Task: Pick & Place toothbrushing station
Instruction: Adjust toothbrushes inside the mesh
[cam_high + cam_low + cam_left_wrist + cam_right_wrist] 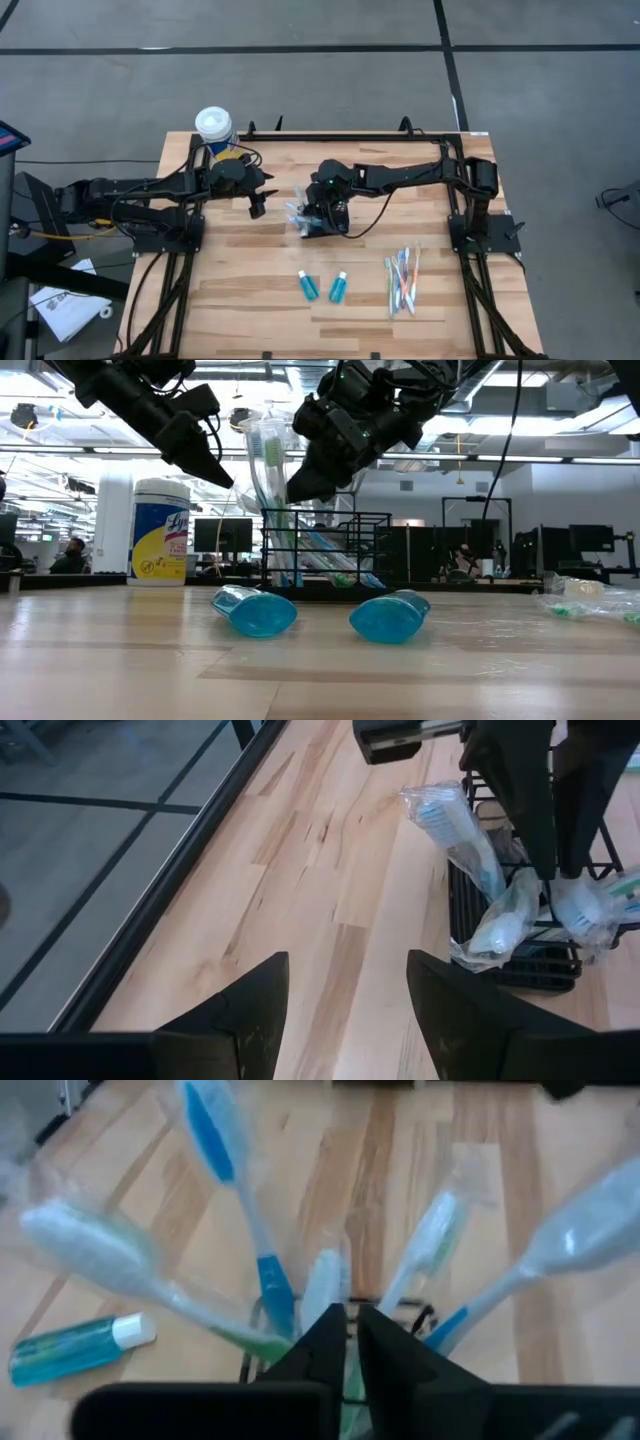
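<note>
Translucent teal tubes (pixel 262 612) front black wire-mesh basket (pixel 325 550), crinkly wrapped toothbrushes (pixel 262 480).

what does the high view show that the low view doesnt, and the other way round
Only the high view shows the loose toothbrushes whole, lying flat near the table's right front, and that the left pincer hangs open apart from the basket.

Only the low view shows the basket's wire frame standing upright with wrapped brushes sticking up, and the room behind.

Both show the two blue tubes lying on the table and the right pincer down over the basket.
</note>
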Controlling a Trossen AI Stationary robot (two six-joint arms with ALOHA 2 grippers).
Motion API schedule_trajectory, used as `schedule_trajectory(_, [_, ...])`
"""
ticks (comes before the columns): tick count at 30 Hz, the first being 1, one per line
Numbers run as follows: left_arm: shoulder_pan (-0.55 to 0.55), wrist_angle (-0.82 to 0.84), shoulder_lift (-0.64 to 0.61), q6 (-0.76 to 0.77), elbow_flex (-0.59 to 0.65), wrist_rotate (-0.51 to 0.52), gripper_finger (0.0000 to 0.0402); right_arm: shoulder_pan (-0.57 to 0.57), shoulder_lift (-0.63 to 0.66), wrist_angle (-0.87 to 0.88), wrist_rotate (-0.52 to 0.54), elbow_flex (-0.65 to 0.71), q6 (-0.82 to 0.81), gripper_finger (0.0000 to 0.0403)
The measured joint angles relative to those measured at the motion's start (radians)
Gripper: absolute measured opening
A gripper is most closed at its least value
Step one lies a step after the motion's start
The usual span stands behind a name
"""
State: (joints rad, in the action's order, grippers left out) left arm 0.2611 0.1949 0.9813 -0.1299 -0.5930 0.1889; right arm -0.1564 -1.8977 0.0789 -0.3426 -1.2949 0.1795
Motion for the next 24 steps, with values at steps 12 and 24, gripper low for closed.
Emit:
schedule_trajectory(12, [0.0, 0.004, 0.0, 0.0, 0.0, -0.002, 0.0198, -0.017, 0.0, 0.078, -0.079, -0.05, 0.028, 0.0004])
schedule_trajectory(24, [0.001, 0.009, 0.014, 0.006, 0.0, -0.002, 0.0198, -0.009, 0.0, 0.046, -0.027, -0.058, 0.058, 0.0133])
